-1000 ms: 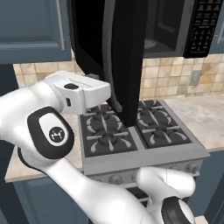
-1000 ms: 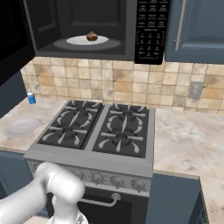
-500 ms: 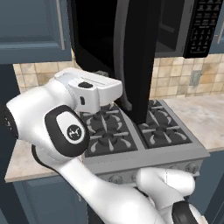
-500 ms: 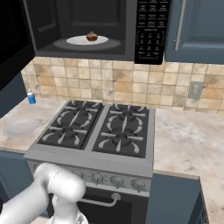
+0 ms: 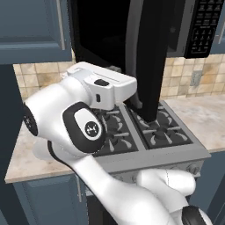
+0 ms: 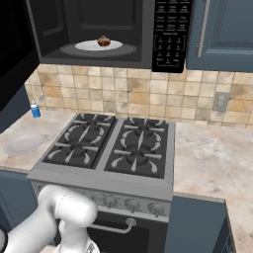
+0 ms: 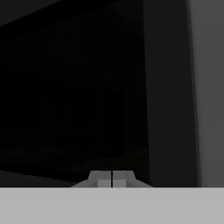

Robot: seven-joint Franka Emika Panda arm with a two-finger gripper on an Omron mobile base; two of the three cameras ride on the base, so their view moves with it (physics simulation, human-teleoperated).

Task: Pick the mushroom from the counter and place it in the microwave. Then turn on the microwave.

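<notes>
Mushroom sits on the white plate inside the open microwave at 11 o'clock in the right base view, while the gripper, fingers pressed together and empty, faces the dark door.

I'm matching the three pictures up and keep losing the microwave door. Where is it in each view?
Left base view: microwave door, swung open, edge-on at top centre over the stove.
Right base view: dark slab at the far left edge.
Hand view: dark surface ahead.
Shared landmark: the keypad.
</notes>
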